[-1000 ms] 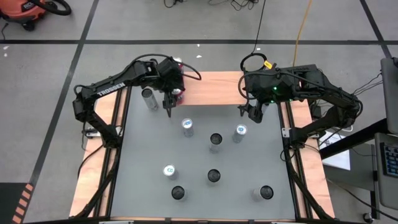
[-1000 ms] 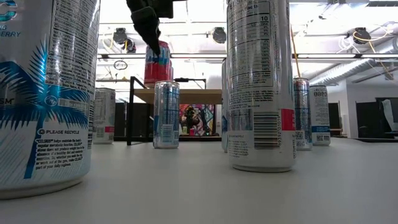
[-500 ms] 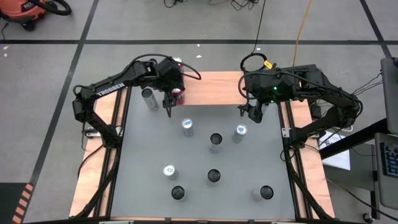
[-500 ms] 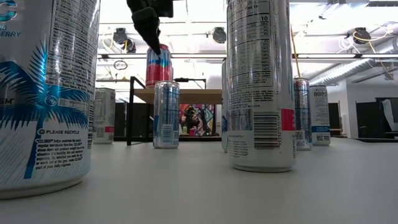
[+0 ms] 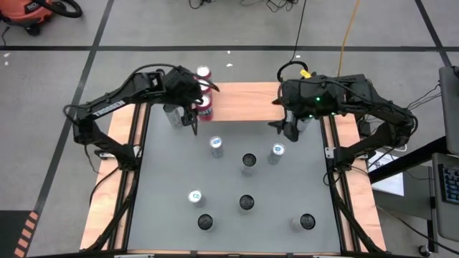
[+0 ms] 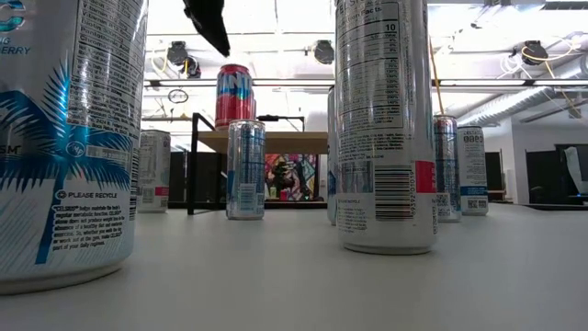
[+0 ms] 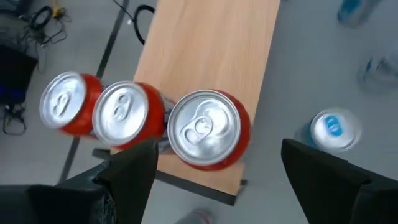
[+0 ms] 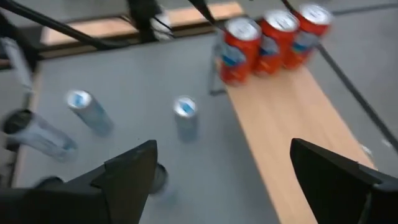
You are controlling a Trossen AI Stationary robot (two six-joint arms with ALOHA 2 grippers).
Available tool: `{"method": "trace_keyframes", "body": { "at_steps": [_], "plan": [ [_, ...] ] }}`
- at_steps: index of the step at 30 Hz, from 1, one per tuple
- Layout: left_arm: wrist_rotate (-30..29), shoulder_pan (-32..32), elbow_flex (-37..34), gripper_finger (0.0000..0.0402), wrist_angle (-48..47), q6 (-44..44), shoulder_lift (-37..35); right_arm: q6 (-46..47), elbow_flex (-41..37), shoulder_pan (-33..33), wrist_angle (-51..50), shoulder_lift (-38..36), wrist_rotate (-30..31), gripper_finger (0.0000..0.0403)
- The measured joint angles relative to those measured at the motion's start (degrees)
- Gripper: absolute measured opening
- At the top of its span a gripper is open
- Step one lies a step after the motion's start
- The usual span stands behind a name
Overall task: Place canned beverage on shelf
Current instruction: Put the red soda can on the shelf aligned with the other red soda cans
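Red aluminium cans, three in a row (image 7: 205, 129), stand upright at one end of the light-brown wooden shelf (image 5: 244, 102) on thin black legs, while nine more slim cans (image 5: 247, 162), silver and dark, wait scattered on the grey counter (image 5: 172, 165), so by this showing the job is under halfway. The left gripper (image 7: 214, 165) hangs above the nearest shelved can with jaws spread wide and touching nothing. The right gripper (image 8: 214, 165) hovers near the shelf's far end, jaws likewise wide open and empty.
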Motion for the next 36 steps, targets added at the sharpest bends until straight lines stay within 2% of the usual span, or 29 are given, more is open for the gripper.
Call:
{"method": "trace_keyframes", "body": {
  "at_steps": [5, 7, 9, 12, 18, 22, 26, 31, 36],
  "plan": [
    [-5.99, -1.33, 0.00, 0.0327, -0.07, -13.15, -3.80, -0.52, -6.13, -0.70, 13.02, 0.70, -8.21, 0.0299],
    [-7.50, -1.76, -0.02, 0.0327, -0.23, -17.36, -5.34, -0.51, -8.36, -0.79, 17.85, 1.49, -9.74, 0.0284],
    [-8.96, -1.84, -0.02, 0.0327, -1.05, -18.91, -6.78, -0.65, -9.81, -0.79, 22.75, 2.57, -9.76, 0.0269],
    [-14.17, -1.76, -0.02, 0.0327, -7.76, -21.92, -7.76, -2.40, -10.41, -0.79, 29.55, 4.95, -9.75, 0.0248],
    [-13.90, -1.32, -0.02, 0.0327, -15.67, -34.89, -8.03, -8.39, -10.39, -0.79, 41.67, 10.18, -9.79, 0.0205],
    [-12.82, -1.97, -0.09, 0.0324, -15.69, -34.80, -8.59, -10.48, -10.39, -0.79, 44.47, 13.89, -9.88, 0.0171],
    [-12.64, -2.93, -0.88, 0.0304, -12.49, -33.07, -11.82, -9.11, -10.39, -1.09, 44.41, 17.93, -11.38, 0.0135],
    [-10.17, -2.96, -6.48, 0.0271, -6.04, -31.47, -19.58, -7.73, -10.39, -1.92, 46.67, 23.74, -17.37, 0.0077],
    [-4.81, -2.89, -13.65, 0.0248, 2.00, -30.33, -26.51, -6.00, -10.39, -4.03, 47.53, 27.33, -17.31, 0.0025]
  ]
}}
